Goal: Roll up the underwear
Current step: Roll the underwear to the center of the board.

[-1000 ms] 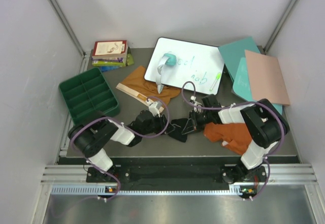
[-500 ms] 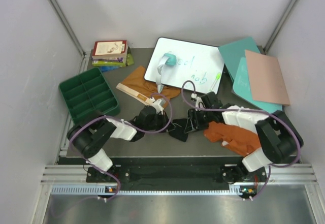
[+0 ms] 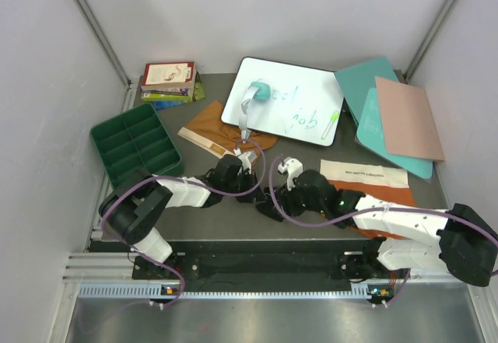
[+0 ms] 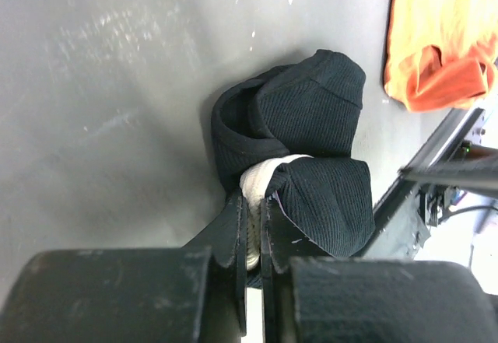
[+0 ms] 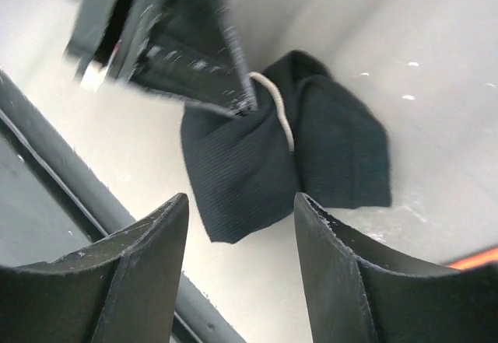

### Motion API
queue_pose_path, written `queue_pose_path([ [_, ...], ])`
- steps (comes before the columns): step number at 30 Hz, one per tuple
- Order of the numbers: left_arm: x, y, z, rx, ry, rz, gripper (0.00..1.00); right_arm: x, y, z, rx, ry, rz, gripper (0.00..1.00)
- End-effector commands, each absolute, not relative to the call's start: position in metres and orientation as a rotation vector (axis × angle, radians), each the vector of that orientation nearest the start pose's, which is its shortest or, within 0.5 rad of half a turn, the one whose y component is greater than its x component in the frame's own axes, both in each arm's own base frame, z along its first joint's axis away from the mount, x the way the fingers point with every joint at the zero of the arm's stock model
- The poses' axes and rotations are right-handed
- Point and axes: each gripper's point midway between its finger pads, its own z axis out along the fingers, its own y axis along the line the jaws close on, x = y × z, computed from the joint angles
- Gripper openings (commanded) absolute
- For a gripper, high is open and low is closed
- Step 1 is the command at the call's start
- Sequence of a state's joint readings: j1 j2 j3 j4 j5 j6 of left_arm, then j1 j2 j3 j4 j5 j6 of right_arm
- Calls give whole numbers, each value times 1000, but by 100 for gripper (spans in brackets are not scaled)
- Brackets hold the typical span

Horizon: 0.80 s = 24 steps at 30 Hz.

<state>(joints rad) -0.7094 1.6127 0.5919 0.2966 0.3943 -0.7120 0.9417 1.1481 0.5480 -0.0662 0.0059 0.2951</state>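
The black underwear (image 4: 303, 125) lies bunched on the grey table (image 3: 194, 211), small and dark near the front centre in the top view (image 3: 269, 206). My left gripper (image 4: 254, 226) is shut on its white waistband (image 4: 264, 178), which shows pinched between the jaws. It reaches in from the left (image 3: 250, 187). My right gripper (image 5: 241, 226) is open just short of the black cloth (image 5: 264, 164), holding nothing, and comes from the right (image 3: 285, 200). The rust-orange underwear (image 3: 393, 203) lies under my right arm. The mustard-tan one (image 3: 212, 124) lies behind.
A green compartment tray (image 3: 136, 145) stands at the left, with books (image 3: 167, 82) behind it. A whiteboard (image 3: 284, 98) carries a teal object (image 3: 258, 92) and a green marker (image 3: 331, 125). Teal (image 3: 366, 82) and pink (image 3: 408, 117) boards lie at the back right. The table's front rail (image 5: 47, 156) runs close by.
My left gripper has shut on the black underwear's waistband. My right gripper let go and opened, and that arm rose toward the front, uncovering the rust-orange underwear's waistband.
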Motion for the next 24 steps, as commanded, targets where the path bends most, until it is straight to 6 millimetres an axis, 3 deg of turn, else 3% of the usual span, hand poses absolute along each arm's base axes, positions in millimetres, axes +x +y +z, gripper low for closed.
queue_pose_path([
  [1,175,-278,-4,237,2751,-1044,0,181,284,99,-815,2002,565,56],
  [11,174,-275,-4,242,2784,-1034,0,155,310,72,-1040,1990,467,55],
  [19,174,-275,1,257,2773,-1050,0,158,301,30,-1051,2099,305,54],
  [24,171,-277,10,280,2736,-1097,0,154,294,3,-1067,2199,231,23],
])
